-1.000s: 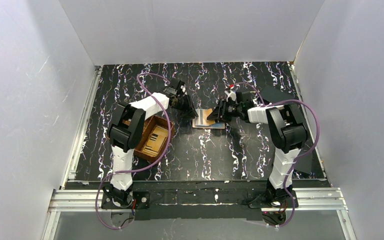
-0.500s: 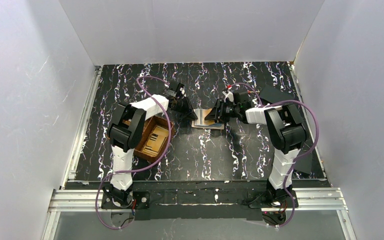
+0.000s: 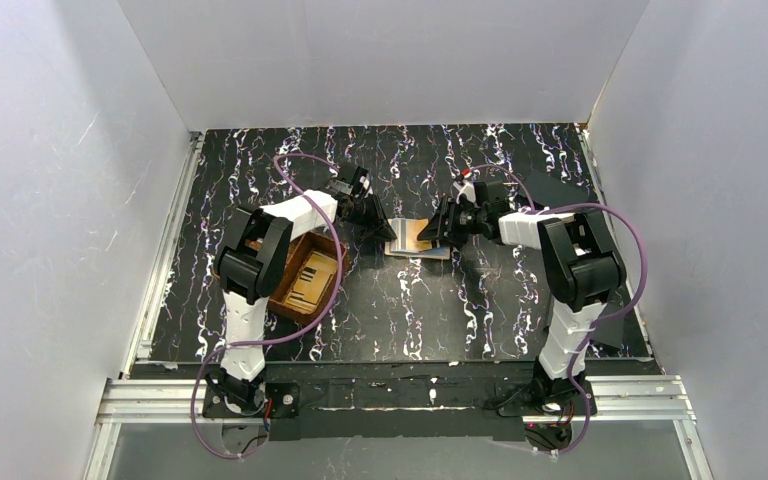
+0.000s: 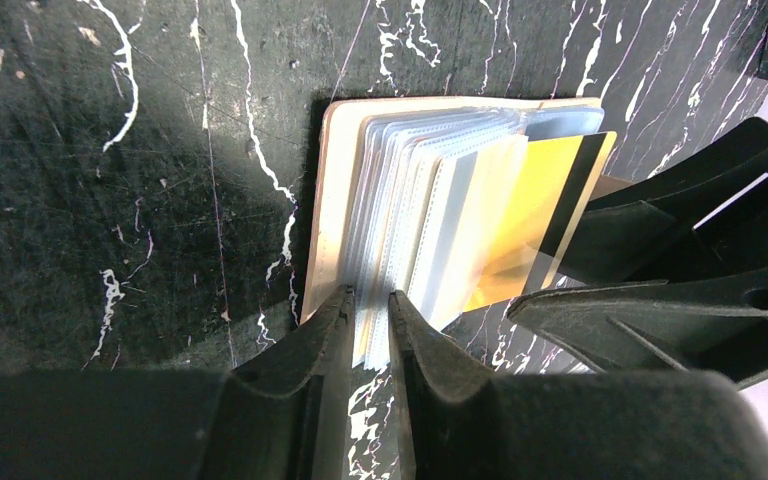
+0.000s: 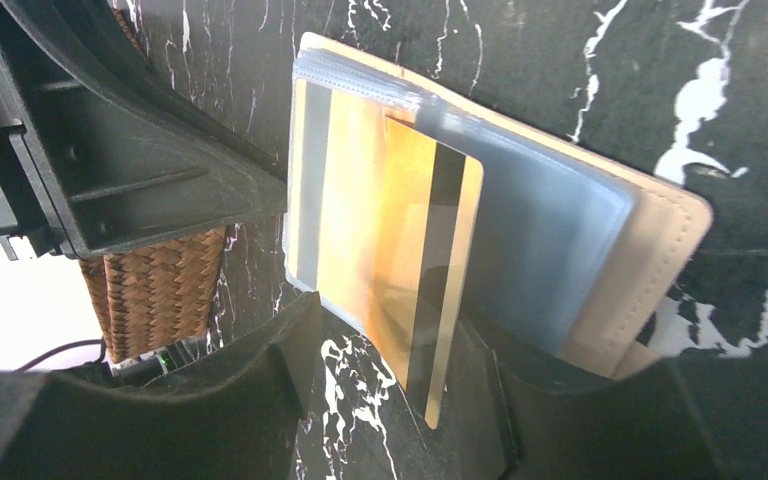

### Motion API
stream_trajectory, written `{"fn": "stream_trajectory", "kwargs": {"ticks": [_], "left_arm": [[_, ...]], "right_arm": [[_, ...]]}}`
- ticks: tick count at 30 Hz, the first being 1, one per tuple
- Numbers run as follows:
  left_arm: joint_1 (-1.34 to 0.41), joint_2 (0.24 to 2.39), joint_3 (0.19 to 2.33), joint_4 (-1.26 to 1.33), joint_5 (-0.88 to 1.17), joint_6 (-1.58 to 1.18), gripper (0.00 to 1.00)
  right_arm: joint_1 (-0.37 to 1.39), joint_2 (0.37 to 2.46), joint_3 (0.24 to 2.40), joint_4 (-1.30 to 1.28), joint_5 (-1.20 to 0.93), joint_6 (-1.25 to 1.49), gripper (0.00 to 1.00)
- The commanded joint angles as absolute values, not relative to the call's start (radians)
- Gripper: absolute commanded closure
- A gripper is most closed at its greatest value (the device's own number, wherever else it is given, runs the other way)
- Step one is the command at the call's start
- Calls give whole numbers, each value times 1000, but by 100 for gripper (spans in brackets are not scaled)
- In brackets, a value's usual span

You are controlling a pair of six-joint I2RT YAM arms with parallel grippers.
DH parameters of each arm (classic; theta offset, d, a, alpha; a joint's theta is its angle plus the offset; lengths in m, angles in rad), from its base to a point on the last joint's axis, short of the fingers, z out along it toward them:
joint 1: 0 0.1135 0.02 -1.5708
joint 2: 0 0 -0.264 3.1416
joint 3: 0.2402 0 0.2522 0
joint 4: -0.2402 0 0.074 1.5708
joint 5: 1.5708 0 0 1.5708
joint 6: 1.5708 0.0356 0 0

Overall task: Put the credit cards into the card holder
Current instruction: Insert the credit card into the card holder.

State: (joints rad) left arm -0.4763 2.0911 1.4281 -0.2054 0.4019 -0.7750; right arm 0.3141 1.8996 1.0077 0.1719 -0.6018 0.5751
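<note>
The beige card holder (image 3: 418,240) lies open mid-table, its clear sleeves fanned up (image 4: 410,200). My left gripper (image 4: 370,305) is shut on a few sleeve edges at the holder's near end, and it shows from above at the holder's left (image 3: 378,218). A gold credit card (image 5: 400,230) with a black stripe sits partly inside a sleeve, its lower corner sticking out. My right gripper (image 5: 390,335) stands open around that corner, the card resting near its right finger (image 5: 480,350). More tan credit cards (image 3: 312,276) lie in the woven tray.
The brown woven tray (image 3: 290,295) sits left of the holder under the left arm, also seen behind the right gripper (image 5: 155,290). Black flat plates lie at the far right (image 3: 550,186) and near right (image 3: 610,325). The two grippers face each other closely.
The right gripper's jaws have spread wider around the gold card and the arm has shifted slightly. The left jaws have closed a little more on the sleeves.
</note>
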Motion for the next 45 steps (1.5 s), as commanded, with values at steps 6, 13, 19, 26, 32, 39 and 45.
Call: {"fn": "stream_trajectory", "kwargs": {"ticks": [6, 13, 19, 26, 32, 39, 45], "left_arm": [[-484, 2061, 1408, -213, 412, -769, 84], [-483, 2066, 1410, -210, 416, -768, 85], [-483, 2068, 1405, -203, 420, -768, 86], [-483, 2071, 1405, -198, 422, -773, 87], [-483, 2078, 1403, -197, 427, -780, 88], [-488, 2087, 1406, -190, 429, -788, 89], [-492, 2088, 1395, -185, 431, -791, 90]], "right_arm": [[271, 1856, 1006, 155, -621, 557, 45], [255, 1857, 1006, 158, -650, 555, 52], [247, 1860, 995, 168, -668, 559, 59], [247, 1898, 972, 271, -708, 627, 71], [248, 1938, 944, 395, -741, 718, 81], [249, 1976, 866, 628, -773, 895, 95], [251, 2029, 809, 882, -777, 1069, 99]]}}
